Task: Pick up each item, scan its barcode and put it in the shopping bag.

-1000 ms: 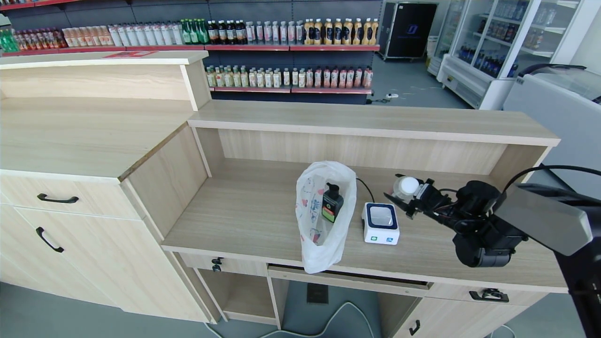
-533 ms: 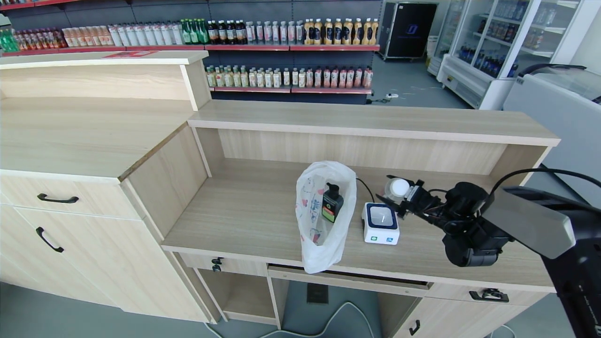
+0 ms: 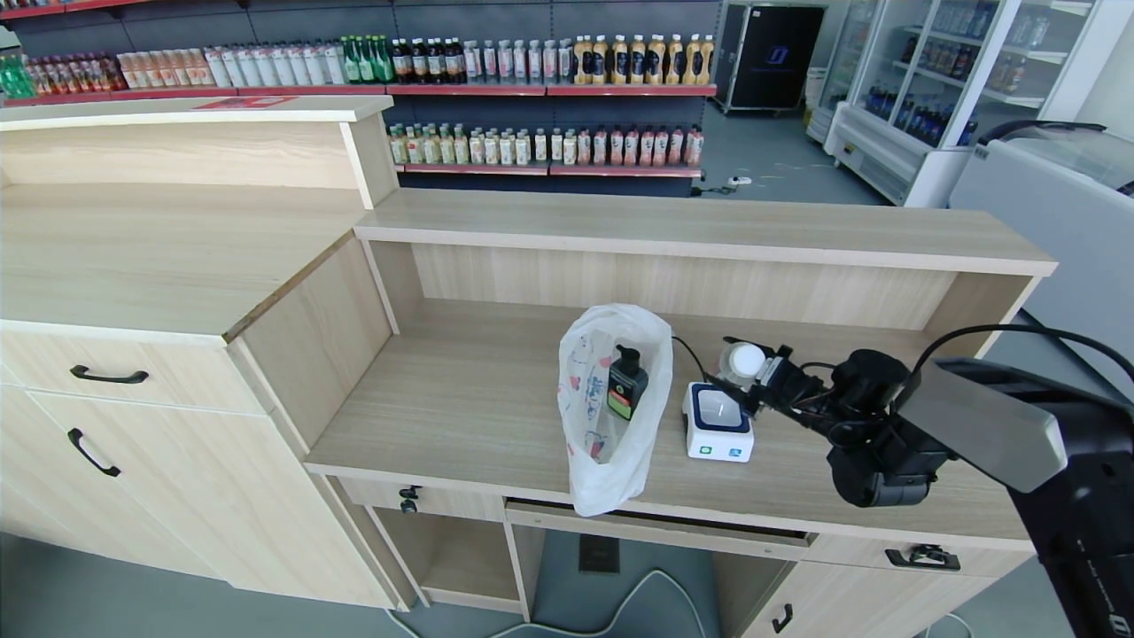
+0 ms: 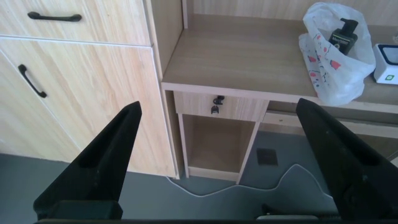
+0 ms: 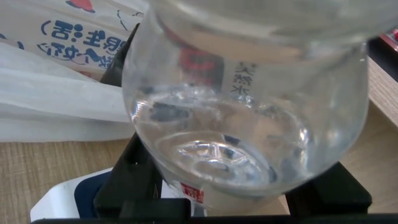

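The right claw [image 3: 737,370] is pinched on a clear bottle [image 3: 744,359] held just over the far edge of the scanner [image 3: 716,416], so the scan step appears in hand, and the next move calls for facing the barcode to the scanner window before transfer to the shopping bag [image 3: 589,390].

Bare desk surface [image 3: 461,399] runs from the left side panel [image 3: 319,337] to the shopping bag [image 3: 611,443] — passable. Bag and scanner [image 3: 718,425] stand just beside each other. The right gripper [image 3: 741,374] with its bottle [image 3: 742,359] hangs over the scanner's rear edge — blocked. The back panel [image 3: 673,288] closes the recess.
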Tool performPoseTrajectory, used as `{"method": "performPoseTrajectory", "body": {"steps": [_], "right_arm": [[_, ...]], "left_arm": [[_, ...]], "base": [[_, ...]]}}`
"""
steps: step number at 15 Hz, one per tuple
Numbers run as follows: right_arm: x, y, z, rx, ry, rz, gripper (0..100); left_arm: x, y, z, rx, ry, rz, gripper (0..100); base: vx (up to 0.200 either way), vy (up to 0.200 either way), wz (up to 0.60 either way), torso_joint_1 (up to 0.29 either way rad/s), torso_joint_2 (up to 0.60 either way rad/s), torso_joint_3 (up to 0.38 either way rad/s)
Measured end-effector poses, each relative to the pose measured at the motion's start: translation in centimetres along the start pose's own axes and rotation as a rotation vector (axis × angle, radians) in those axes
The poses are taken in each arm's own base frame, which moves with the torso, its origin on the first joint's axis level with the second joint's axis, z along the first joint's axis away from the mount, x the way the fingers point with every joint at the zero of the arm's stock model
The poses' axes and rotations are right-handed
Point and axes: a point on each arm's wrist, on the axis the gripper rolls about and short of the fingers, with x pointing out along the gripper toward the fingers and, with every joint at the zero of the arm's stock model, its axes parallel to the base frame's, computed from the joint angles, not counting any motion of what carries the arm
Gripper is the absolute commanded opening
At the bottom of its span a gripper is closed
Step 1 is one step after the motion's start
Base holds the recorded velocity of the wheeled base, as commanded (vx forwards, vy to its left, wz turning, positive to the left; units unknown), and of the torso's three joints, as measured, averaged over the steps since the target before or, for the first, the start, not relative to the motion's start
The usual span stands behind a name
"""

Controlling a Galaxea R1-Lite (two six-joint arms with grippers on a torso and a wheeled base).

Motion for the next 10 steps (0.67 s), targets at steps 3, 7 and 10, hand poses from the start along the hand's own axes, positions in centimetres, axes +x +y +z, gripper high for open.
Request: {"method": "performPoseTrajectory", "body": {"steps": [3,7,10], "right_arm": [[0.55,0.24,-0.12,-0.006,-0.014,0.002,0],[0.92,0.77,-0.36,-0.004,-0.020,0.008,0],[0.97,1.03,-0.59,-0.001,-0.019,0.010,0]], "left_arm": [[0.00,0.00,0.00,0.000,0.000,0.000,100],[0.00,0.00,0.00,0.000,0.000,0.000,100],[0.00,0.00,0.00,0.000,0.000,0.000,100]], "base": [[0.000,0.000,0.00,0.000,0.00,0.000],[0.000,0.000,0.00,0.000,0.00,0.000],[0.000,0.000,0.00,0.000,0.00,0.000]]}}
